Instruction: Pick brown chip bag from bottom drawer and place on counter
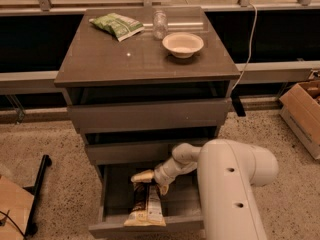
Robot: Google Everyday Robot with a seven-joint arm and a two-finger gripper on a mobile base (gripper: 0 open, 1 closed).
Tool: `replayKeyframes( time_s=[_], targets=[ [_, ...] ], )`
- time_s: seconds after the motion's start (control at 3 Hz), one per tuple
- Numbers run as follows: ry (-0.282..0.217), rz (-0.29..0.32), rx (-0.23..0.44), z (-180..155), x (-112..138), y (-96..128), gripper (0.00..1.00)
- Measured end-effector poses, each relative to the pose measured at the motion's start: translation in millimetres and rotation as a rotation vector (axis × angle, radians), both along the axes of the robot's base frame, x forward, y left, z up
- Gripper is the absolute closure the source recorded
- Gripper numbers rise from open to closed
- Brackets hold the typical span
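The bottom drawer [116, 196] is pulled open. The brown chip bag [146, 209] lies inside it near the front, dark end toward the back. My gripper [152, 183] reaches into the drawer from the right and hovers just over the bag's dark end. Its pale fingers [142, 176] are spread open, with nothing held between them. The counter [125, 64] is the cabinet's glossy dark top, above the two shallower drawers.
On the counter lie a green chip bag [116, 25], a glass jar [159, 24] and a pale bowl [183, 44]. A cardboard box [302, 111] stands on the floor at right. A black stand [37, 184] and cardboard [12, 214] are at left.
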State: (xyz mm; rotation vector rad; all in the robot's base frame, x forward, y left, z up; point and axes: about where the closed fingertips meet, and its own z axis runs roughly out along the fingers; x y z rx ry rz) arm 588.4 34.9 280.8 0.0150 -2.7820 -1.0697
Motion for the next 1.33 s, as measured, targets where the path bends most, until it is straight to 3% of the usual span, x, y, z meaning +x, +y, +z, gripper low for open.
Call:
replayKeyframes(
  time_s=[0.67, 1.0, 1.33],
  targets=[
    [0.206, -0.073, -0.017, -97, -31, 5, 0.0],
    [0.242, -0.105, -0.005, -111, -40, 4, 0.18],
    [0.215, -0.114, -0.017, -101, -39, 1, 0.41]
  ],
)
